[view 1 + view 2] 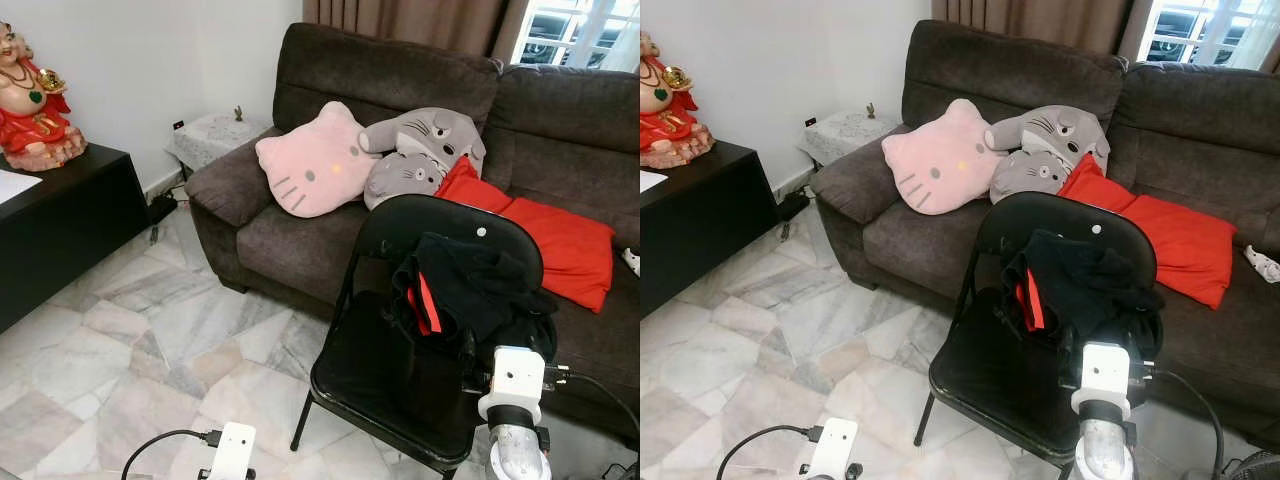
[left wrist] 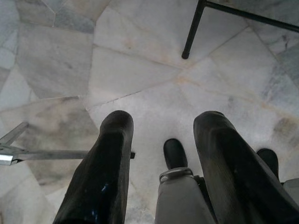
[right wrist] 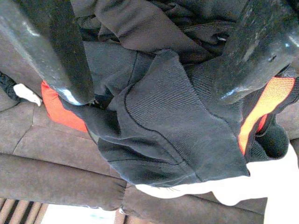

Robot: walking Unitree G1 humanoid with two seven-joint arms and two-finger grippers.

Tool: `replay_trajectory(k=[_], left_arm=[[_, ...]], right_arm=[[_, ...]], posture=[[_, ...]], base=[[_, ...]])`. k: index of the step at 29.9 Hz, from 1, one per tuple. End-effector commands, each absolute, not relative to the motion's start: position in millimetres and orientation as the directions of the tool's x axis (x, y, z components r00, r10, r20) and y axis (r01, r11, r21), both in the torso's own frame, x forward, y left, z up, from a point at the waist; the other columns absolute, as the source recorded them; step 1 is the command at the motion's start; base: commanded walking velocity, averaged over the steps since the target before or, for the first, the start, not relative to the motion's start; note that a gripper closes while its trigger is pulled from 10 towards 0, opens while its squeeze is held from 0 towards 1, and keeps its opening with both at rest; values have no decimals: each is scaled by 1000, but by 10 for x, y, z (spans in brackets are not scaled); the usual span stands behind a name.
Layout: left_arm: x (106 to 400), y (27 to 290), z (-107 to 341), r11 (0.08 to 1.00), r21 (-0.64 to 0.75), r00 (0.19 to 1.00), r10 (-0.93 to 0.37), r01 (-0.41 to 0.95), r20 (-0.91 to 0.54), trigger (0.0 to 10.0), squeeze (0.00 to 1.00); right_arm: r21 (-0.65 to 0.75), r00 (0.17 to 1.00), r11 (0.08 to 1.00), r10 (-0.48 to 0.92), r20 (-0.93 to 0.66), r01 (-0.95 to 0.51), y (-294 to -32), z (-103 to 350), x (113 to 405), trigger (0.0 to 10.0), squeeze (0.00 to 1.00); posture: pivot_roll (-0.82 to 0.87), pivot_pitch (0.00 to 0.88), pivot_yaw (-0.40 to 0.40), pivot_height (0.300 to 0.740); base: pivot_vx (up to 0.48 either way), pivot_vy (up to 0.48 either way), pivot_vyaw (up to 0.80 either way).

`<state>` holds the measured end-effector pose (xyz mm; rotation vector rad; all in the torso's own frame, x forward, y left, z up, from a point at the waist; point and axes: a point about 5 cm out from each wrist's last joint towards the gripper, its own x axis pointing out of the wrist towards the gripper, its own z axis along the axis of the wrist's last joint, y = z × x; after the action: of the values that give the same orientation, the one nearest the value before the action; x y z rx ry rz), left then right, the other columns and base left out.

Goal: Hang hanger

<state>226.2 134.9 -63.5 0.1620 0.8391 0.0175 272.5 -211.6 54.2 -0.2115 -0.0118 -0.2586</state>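
A black garment with a red-orange stripe [image 1: 470,285] is held up in the air at my right gripper, in front of a black folding chair [image 1: 370,390]. My right arm reaches up to it from the chair's front right. In the right wrist view my right gripper [image 3: 152,93] is open, with one black finger [image 3: 56,51] on each side of a ribbed fold of the garment [image 3: 173,126]. I cannot make out a hanger among the cloth. My left gripper [image 2: 163,119] hangs low and open over the marble floor, holding nothing.
A dark brown sofa [image 1: 300,240] stands right behind the chair with a pink cat cushion [image 1: 315,165], grey cushions [image 1: 420,150] and a red blanket [image 1: 545,235]. A black cabinet [image 1: 60,225] stands at the left. A chair leg [image 2: 191,32] is near my left gripper.
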Motion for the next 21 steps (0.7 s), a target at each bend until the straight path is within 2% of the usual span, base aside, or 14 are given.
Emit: replay_trajectory(k=[1, 6, 7, 8, 10, 17, 21], left_arm=[[2288, 1344, -614, 980, 186, 690, 90, 65, -719, 10000, 0], [2315, 1341, -588, 972, 218, 718, 87, 92, -691, 10000, 0], [2137, 1818, -644, 973, 228, 736, 127, 38, -665, 10000, 0], [1979, 2171, -643, 969, 247, 750, 158, 7, -642, 10000, 0], [1813, 2571, -560, 964, 266, 787, 166, -4, -593, 10000, 0], [1823, 2634, -393, 955, 273, 873, 31, 118, -486, 10000, 0], [1756, 2635, -400, 956, 245, 869, -21, 162, -494, 10000, 0]], right_arm=[[-218, 966, 941, -259, 21, 257, -2138, 516, 2713, 10000, 0], [-217, 964, 940, -265, 24, 263, -2150, 525, 2716, 10000, 0], [-217, 964, 940, -265, 24, 264, -2152, 525, 2715, 10000, 0], [-217, 964, 940, -266, 24, 264, -2153, 524, 2714, 10000, 0], [-218, 964, 940, -266, 21, 264, -2155, 516, 2710, 10000, 0], [-214, 965, 942, -261, 14, 258, -2122, 495, 2702, 10000, 0], [-211, 966, 943, -259, 11, 256, -2102, 485, 2699, 10000, 0]], posture=[[8, 0, -25, 740], [9, 0, -24, 740], [11, 0, -23, 740], [14, 0, -24, 740], [19, 0, -24, 740], [29, 0, -16, 740], [35, 0, -15, 740]], base=[[0, 0, 0], [0, 0, 0], [0, 0, 0], [0, 0, 0], [0, 0, 0], [0, 0, 0], [0, 0, 0]])
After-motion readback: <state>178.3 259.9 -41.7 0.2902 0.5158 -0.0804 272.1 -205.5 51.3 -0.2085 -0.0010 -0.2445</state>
